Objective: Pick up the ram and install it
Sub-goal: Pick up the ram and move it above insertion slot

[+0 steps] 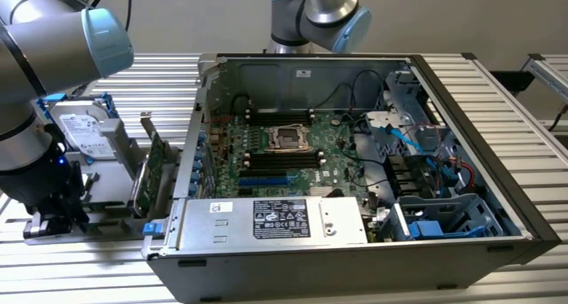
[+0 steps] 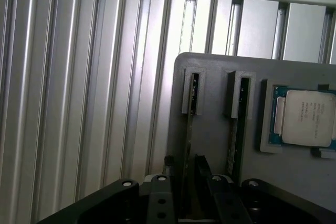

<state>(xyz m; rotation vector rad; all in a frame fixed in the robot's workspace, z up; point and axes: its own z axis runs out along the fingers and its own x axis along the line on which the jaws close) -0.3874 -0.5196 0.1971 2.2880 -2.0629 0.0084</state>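
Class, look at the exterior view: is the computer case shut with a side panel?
No: the computer case lies open, its motherboard and power supply plainly exposed.

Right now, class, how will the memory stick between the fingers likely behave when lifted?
The memory stick between the fingers looks thin and flat, so probably stiff and light. It stands on edge in the grey holder, so it may tip once freed. Bending could crack it.

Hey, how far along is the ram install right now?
Nothing looks done: the ram stands in its grey holder. In hand: the gripper is down over it, open, a finger on each side. Left: the grip, the lift, and seating it on the motherboard.
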